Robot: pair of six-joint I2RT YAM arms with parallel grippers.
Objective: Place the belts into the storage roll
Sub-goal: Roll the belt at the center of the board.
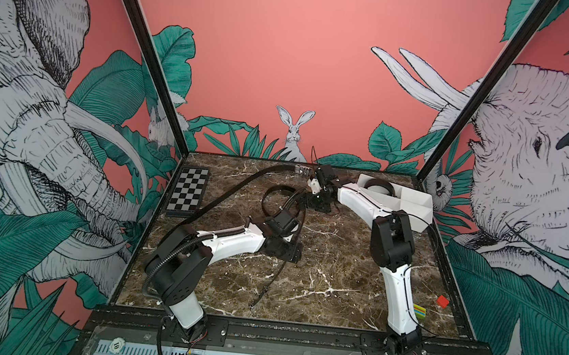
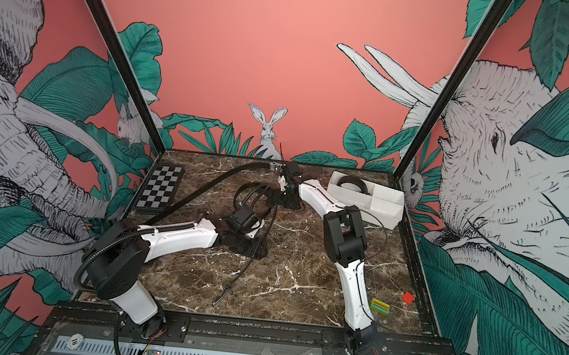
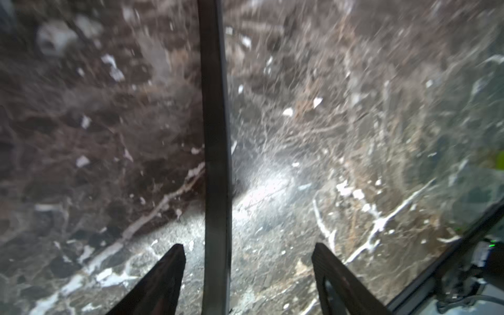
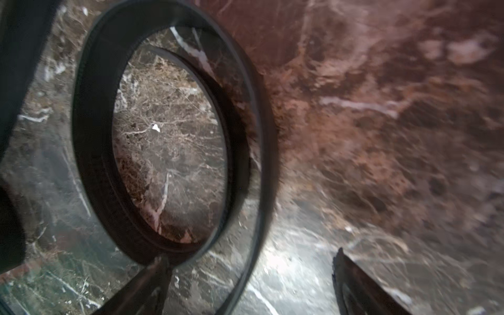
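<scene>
A robot lab booth. Mural panels (image 1: pixel 287 61) in a black frame (image 1: pixel 152 66) enclose a marble table (image 1: pixel 339 262). A checkerboard (image 1: pixel 187 190) lies on it

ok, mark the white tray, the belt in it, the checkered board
white tray (image 1: pixel 412 198), a top view, bare right end
coiled belt (image 1: pixel 387 188), a top view, coil's right side
checkered board (image 1: pixel 189 188), a top view, centre

Coiled belt (image 2: pixel 350 183) inside white storage roll (image 2: pixel 384 213), long belt (image 2: pixel 203 187) across marble table (image 2: pixel 302 276)
</scene>
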